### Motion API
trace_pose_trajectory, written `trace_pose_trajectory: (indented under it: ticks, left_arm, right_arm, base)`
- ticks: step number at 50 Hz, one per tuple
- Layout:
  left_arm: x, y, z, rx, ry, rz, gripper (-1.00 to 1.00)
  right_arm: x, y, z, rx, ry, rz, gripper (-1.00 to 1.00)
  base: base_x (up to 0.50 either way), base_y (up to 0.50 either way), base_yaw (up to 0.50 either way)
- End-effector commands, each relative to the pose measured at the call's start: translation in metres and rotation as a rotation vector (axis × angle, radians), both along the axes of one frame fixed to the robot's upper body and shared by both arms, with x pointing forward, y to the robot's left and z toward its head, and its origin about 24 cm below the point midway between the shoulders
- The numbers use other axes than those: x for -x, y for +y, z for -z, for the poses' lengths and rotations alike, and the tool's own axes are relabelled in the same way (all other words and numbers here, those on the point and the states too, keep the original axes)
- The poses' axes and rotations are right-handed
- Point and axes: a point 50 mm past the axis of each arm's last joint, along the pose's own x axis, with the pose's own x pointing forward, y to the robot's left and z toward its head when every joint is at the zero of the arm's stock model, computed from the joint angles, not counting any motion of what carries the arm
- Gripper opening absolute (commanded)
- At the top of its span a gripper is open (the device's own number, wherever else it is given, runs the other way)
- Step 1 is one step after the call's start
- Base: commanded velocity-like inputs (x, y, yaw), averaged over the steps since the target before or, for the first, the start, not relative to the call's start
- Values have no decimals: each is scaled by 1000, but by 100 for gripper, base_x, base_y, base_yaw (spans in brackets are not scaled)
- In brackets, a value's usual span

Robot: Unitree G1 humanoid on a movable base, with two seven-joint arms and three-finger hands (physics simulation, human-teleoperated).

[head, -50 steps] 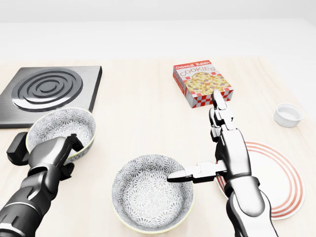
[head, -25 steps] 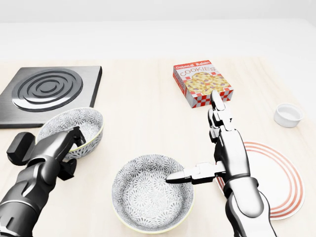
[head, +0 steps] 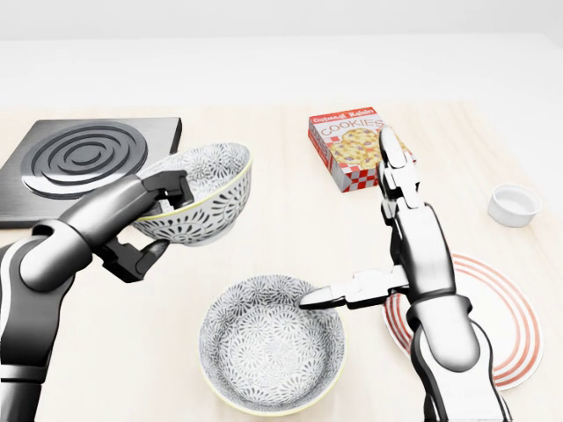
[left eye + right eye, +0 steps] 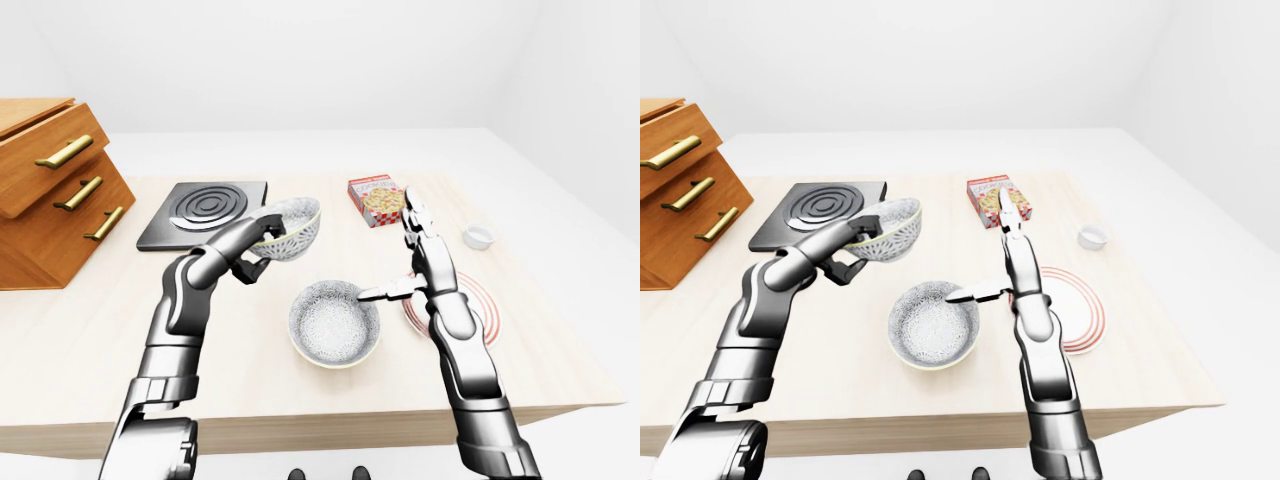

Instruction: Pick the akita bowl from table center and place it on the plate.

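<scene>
Ceramic second bowl [image 3: 273, 352] sat nearest on bench, right hand [image 3: 400, 255] w/ fingers spread at its rim. Beyond, left hand [image 3: 145, 224] fingers gripped akita bowl [image 3: 198, 193], lifted, tilted. Plate [image 3: 506, 325] still empty; placing remained.

Over the plate [image 3: 515, 338]: bare rings at head view's right; right hand [image 3: 387, 255] overhangs its left edge.
Between lifted bowl [image 3: 198, 193] and plate: second bowl [image 3: 273, 352] and right forearm block the straight line.
Upper route: cookie box [image 3: 361, 149] stands there.
Right edge: ramekin [image 3: 513, 204] near plate, apparently not touching.
</scene>
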Motion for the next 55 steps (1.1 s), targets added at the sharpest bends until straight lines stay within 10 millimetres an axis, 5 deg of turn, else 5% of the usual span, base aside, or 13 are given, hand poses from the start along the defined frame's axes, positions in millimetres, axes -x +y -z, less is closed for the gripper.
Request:
trace_pose_trajectory:
  ticks: [1,8,18,30,55]
  left_arm:
    - [11,-6,-16,-71,-34,54,-100]
    - [13,-9,-11,-76,-21,57,-100]
    - [18,-12,-12,-107,-44,60,-100]
    - [18,-12,-20,-162,-80,45,-100]
    - [21,-35,-22,-167,-109,96,-100]
  right_arm:
    - [-11,-1,-56,241,-188,-70,100]
    - [-29,6,-82,511,-193,-196,100]
    - [-39,6,-92,795,-80,-310,100]
    - [-46,-4,-93,860,-40,-244,100]
    - [-82,31,-79,883,99,-348,100]
  base:
    - [0,0,0]
    - [0,0,0]
    - [0,0,0]
    - [0,0,0]
    - [0,0,0]
